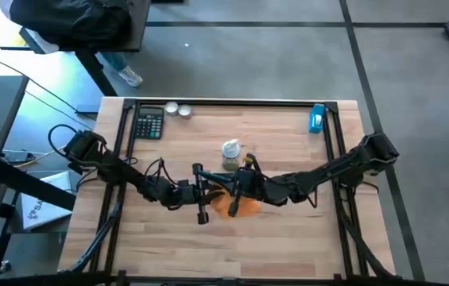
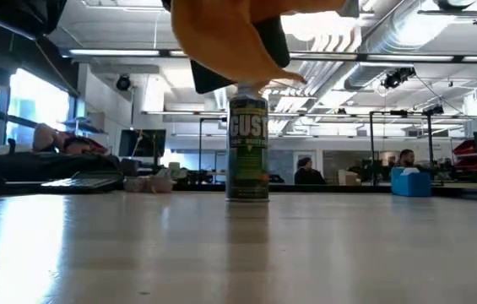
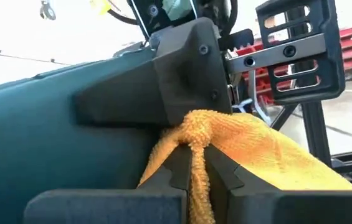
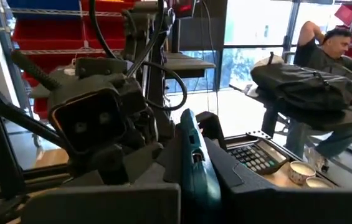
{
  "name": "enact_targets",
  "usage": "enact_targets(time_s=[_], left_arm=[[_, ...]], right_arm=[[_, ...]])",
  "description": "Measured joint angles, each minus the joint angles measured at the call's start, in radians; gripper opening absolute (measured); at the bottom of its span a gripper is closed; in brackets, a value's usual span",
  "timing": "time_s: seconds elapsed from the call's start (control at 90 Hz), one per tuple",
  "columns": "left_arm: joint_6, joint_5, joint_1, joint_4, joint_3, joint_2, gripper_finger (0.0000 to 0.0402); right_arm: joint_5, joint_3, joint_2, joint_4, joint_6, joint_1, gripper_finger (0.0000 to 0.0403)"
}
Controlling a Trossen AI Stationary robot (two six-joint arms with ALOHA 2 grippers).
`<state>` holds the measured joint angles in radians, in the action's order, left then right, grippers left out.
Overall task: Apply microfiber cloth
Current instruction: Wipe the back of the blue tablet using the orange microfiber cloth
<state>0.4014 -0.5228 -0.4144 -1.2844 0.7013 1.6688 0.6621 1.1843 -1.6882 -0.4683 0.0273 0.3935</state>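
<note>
Left claw (image 3: 191,171) pinching microfiber cloth (image 3: 250,146), cloth bunched btwn pads, pressed vs dark teal flat device (image 3: 51,137). Right claw (image 4: 191,168) clamped on that device's edge, held up off worktop (image 1: 288,246). Both arms reaching in low, meeting mid-worktop, wrists nearly touching; cloth (image 1: 236,205) hanging under claws. Spray can (image 2: 247,145) just behind, upright. Calculator (image 1: 149,123), blue box (image 1: 317,117) at far edge, well apart. Risks, prob: thin edge grip slipping under wipe pressure; cloth pulling out of pinch; swing knocking can over.

Two dark jointed arms, black cables looped, visible screws.
</note>
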Motion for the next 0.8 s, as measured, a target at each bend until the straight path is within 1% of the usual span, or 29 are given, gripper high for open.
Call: enact_targets(time_s=[0.211, 0.311, 0.411, 0.533, 0.667, 0.8], left_arm=[[0.057, -0.054, -0.018, 0.015, 0.02, 0.0, 0.0], [0.047, -0.064, -0.015, 0.042, 0.023, 0.0, 0.0], [-0.001, -0.081, -0.006, 0.079, 0.025, 0.008, 0.0], [-0.017, -0.116, -0.003, 0.101, 0.027, 0.046, 0.0], [0.041, -0.142, -0.003, 0.104, 0.031, 0.095, 0.0], [0.046, -0.163, -0.003, 0.107, 0.054, 0.152, 0.0]], right_arm=[[0.011, 0.002, 0.001, 0.002, 0.003, 0.001, 0.0], [0.016, 0.001, 0.0, 0.001, 0.001, 0.001, 0.0], [0.039, -0.002, -0.003, -0.007, -0.007, 0.001, 0.0], [0.067, -0.002, -0.005, -0.011, -0.014, -0.001, 0.0], [0.072, -0.003, -0.005, -0.029, -0.014, -0.008, 0.0], [0.079, -0.003, -0.002, -0.051, -0.036, -0.008, 0.0]])
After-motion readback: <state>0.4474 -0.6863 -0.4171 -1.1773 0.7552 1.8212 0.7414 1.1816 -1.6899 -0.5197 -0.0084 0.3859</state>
